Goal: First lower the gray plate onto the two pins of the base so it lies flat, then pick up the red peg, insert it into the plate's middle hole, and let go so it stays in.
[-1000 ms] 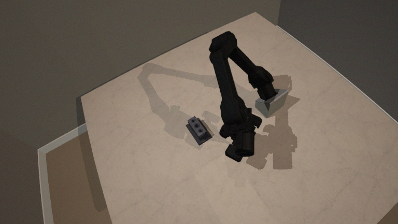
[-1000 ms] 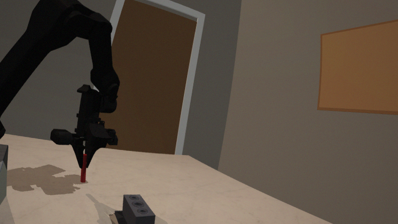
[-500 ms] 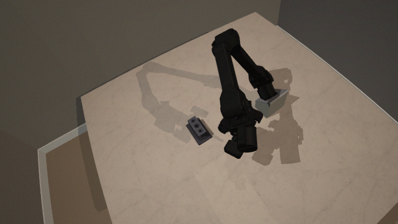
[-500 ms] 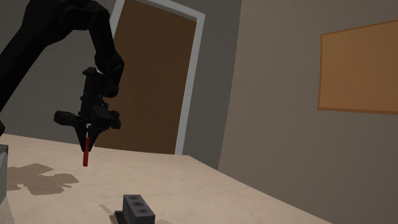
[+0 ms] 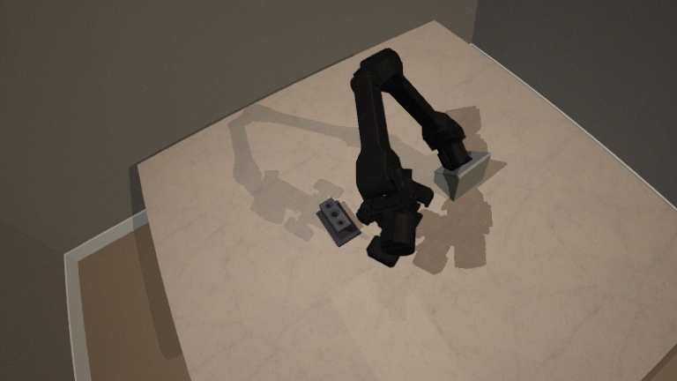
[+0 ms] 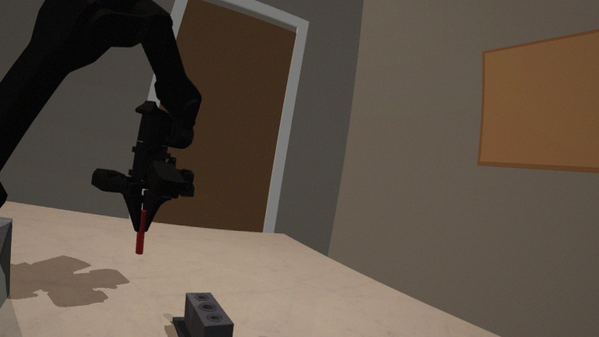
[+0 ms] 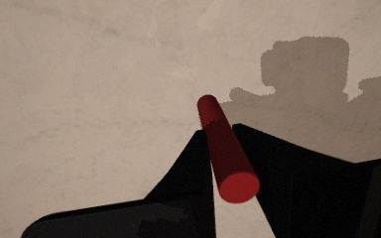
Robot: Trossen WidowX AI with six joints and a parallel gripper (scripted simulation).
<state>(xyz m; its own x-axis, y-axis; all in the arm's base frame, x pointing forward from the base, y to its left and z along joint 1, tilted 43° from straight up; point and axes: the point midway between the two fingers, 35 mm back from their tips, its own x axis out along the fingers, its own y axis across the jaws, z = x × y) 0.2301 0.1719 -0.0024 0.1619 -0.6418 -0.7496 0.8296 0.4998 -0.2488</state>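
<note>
The red peg (image 6: 140,242) (image 7: 238,187) is upright with a slight tilt, its lower end above the table top. My gripper (image 6: 141,228) (image 7: 218,135) is shut on it around its middle. In the top view the arm hides the peg and fingertips. The gray plate (image 5: 345,225) (image 6: 194,311) sits level on the dark base (image 5: 341,240) (image 6: 178,325), with its three holes facing up. The middle hole looks dark and empty; pins in the outer holes are too small to make out clearly. The gripper is to one side of the plate and higher than it.
The arm's gray angular mount (image 5: 469,179) (image 6: 4,249) stands on the pale table top (image 5: 279,296) (image 6: 309,298). The table's left edge (image 5: 159,251) lies beyond the base in the top view. Shadows of the arm fall on the table.
</note>
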